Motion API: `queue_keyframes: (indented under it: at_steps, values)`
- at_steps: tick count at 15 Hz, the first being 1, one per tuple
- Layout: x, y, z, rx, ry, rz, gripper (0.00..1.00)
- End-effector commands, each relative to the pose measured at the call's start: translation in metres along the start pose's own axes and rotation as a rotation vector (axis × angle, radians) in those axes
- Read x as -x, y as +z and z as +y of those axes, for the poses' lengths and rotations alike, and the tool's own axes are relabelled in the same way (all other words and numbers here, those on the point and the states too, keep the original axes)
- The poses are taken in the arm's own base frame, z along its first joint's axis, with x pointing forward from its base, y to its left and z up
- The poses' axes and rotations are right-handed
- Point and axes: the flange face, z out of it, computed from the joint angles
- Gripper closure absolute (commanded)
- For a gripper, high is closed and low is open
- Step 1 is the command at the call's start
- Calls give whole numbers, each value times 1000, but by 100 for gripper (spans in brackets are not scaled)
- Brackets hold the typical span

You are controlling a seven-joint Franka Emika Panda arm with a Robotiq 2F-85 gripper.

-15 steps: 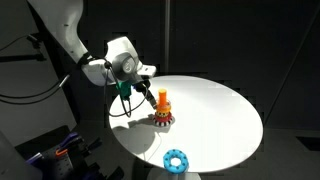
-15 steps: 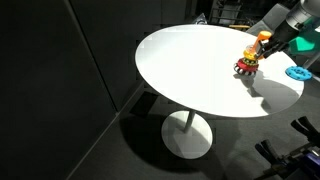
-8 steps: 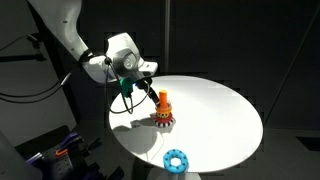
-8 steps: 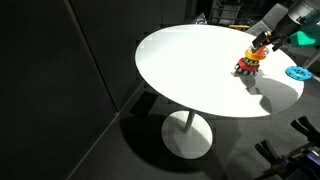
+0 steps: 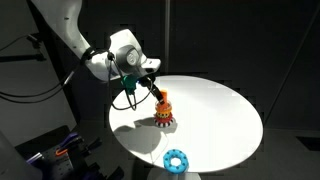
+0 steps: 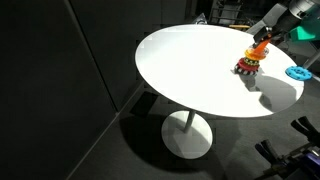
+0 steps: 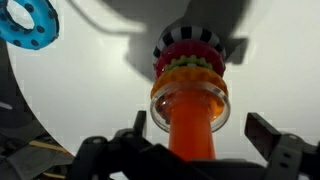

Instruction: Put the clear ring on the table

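Observation:
In the wrist view the clear ring (image 7: 158, 106) sits round the orange post (image 7: 190, 135), on top of the stacked yellow, green, red and black rings (image 7: 189, 52). My gripper (image 7: 198, 132) is open. Its dark fingers (image 7: 262, 130) stand either side of the post, apart from the ring, with nothing held. In both exterior views the gripper (image 5: 152, 88) (image 6: 268, 38) hangs just above the ring stack (image 5: 163, 113) (image 6: 247, 63) on the white table (image 5: 225, 115) (image 6: 185, 70). The clear ring is too faint to make out there.
A light blue ring (image 5: 176, 160) (image 6: 297, 72) (image 7: 28, 22) lies flat on the table near its edge, apart from the stack. The arm (image 5: 100, 60) reaches in from the dark side of the room. The table stands on a single pedestal (image 6: 186, 125).
The jaws have opened wide. The wrist has risen a little and shifted toward the top of the post. The stack and the blue ring have not moved.

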Motion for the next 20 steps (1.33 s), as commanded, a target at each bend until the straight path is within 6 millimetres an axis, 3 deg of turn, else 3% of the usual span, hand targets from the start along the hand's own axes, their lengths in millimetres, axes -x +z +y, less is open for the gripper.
queue_keyframes:
  at_steps: [1, 20]
  values:
    - [-11, -3, 0, 26, 7, 25, 0]
    - [-2, 20, -3, 52, -12, 42, 0]
